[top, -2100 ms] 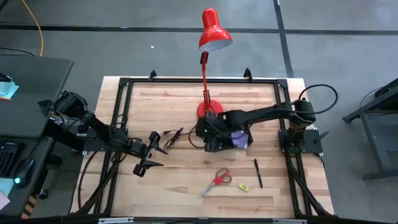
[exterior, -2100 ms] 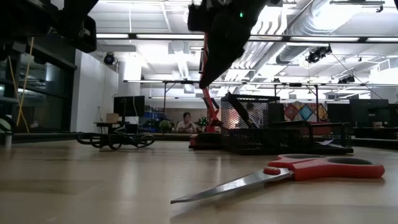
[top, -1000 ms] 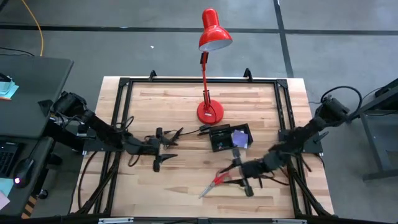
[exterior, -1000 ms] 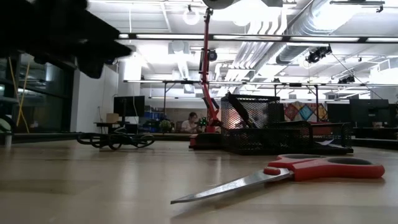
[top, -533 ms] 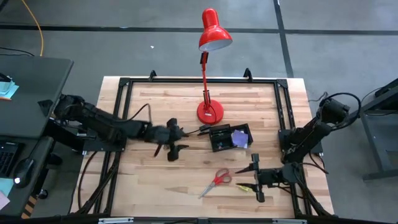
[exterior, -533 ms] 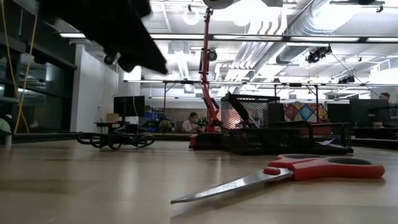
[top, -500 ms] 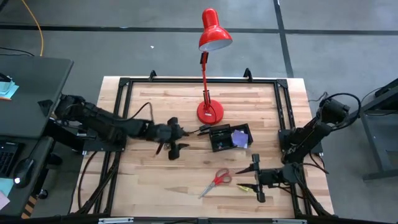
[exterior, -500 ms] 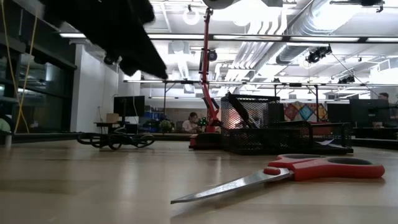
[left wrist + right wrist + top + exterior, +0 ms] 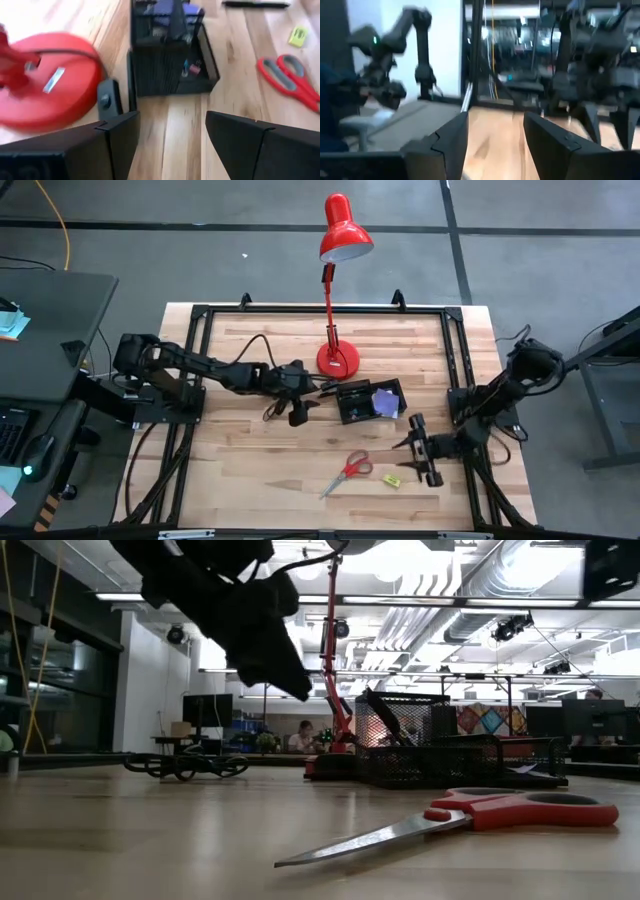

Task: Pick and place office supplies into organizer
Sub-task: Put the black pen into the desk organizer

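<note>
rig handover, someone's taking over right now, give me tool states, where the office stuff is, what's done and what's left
Left tool: open, empty, hovering beside the red lamp base, next to the organizer.
Right tool: open, empty, at the table's right side, near the yellow-green piece.
Done: purple sticky-note pad is in the organizer.
Left: red-handled scissors and the yellow-green piece lie loose on the table in front of the organizer. One black pen shows in the left wrist view only; in the high view the right arm covers that spot. Neither tool is holding anything.
</note>
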Robot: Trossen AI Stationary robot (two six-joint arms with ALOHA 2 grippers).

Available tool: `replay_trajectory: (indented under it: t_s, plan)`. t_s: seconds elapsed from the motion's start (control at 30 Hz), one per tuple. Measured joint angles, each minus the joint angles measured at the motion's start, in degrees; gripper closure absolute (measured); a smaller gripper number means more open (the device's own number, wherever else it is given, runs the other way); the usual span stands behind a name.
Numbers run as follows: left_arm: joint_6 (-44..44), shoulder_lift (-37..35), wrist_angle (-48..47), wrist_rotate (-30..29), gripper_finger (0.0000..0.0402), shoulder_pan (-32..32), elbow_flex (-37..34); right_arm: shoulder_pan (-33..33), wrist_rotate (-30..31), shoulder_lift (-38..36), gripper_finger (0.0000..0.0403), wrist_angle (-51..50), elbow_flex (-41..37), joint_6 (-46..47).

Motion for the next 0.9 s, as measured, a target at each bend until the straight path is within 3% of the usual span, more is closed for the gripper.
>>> replay_trajectory:
  t_s: [0.1, 0.37, 0.67, 0.9]
  plan:
    - [1.3, 0.9, 1.2, 0.0, 0.0186, 0.0, 0.8, -3.5, -4.8, 0.4, 0.0224, 5.5, -2.2, -3.2]
    - [4.4, 0.9, -1.1, -1.8, 0.0186, 0.1, 0.8, -10.8, -3.9, -1.6, 0.023, 5.7, -1.5, -7.5]
    - [4.4, 6.8, -1.2, -7.0, 0.0186, 1.3, 1.7, -10.1, -2.9, -7.7, 0.0229, 5.6, 2.6, -20.3]
    - [3.1, 10.3, -3.9, -0.1, 0.0186, 5.2, 4.4, -9.9, -3.5, -9.6, 0.0228, 3.6, 3.0, -20.5]
